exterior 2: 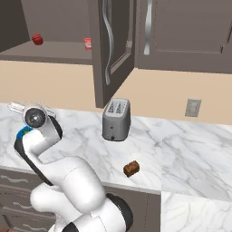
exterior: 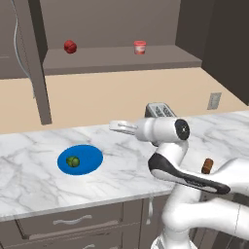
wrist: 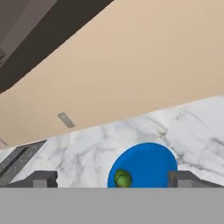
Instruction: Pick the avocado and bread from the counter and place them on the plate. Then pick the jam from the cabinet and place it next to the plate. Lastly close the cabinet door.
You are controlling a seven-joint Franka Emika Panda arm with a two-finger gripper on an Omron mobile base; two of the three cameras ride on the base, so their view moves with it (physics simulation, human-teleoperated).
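The bread (exterior 2: 131, 168) lies nearest, a small brown block close to the front edge of the counter (exterior: 29, 185), well to the right of the arm; in the left base view it peeks out dark brown (exterior: 207, 166) behind the arm's white forearm. A little further in, the blue plate (exterior: 90, 156) rests flat on the marble with the avocado (exterior: 73, 161) already on it, left of the plate's middle. In the hand view the plate (wrist: 151, 164) sits low between the two finger tips with the avocado (wrist: 123, 178) near its lower left rim. The gripper (exterior: 118, 127) hangs above the counter, up and to the right of the plate, its fingers spread wide and holding nothing. Behind the arm a silver toaster (exterior 2: 116, 119) stands upright on the counter near the beige wall, with a grey wall socket (exterior 2: 193, 108) beyond it to the right. Highest and furthest, the cabinet (exterior: 121, 57) stands with the cabinet door (exterior 2: 111, 50) swung open, its curved silver handle facing out. On the inner shelf the jam (exterior: 140, 47) stands upright towards the right, well apart from a darker red ball-like object (exterior: 70, 46) to its left
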